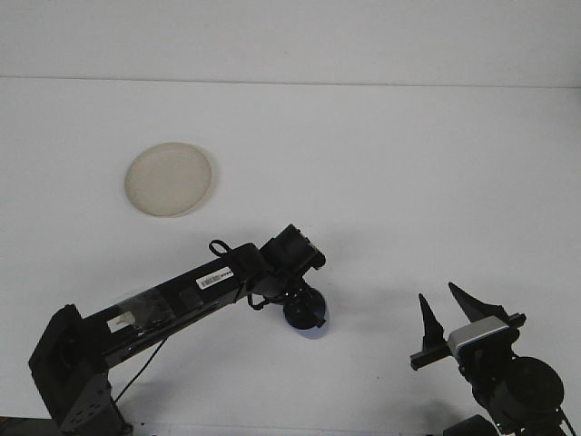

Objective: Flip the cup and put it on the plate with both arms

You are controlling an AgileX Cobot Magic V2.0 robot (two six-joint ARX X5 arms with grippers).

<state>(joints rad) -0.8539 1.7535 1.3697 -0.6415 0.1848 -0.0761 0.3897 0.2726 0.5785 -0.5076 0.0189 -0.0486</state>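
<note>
The left end effector (pixel 304 313) seems clamped on the cup (pixel 311 324); the plate (pixel 170 180) lies toward ten o'clock. The right end effector (pixel 451 313) is spread.

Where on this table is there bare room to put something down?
Nearly everywhere. The widest bare stretch runs right of the plate toward the far edge, above the right gripper. The crowded spot is near the front, where the left gripper sits over the cup.

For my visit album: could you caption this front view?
Left gripper down over a blue cup, right gripper open and idle, plate empty beyond.
</note>
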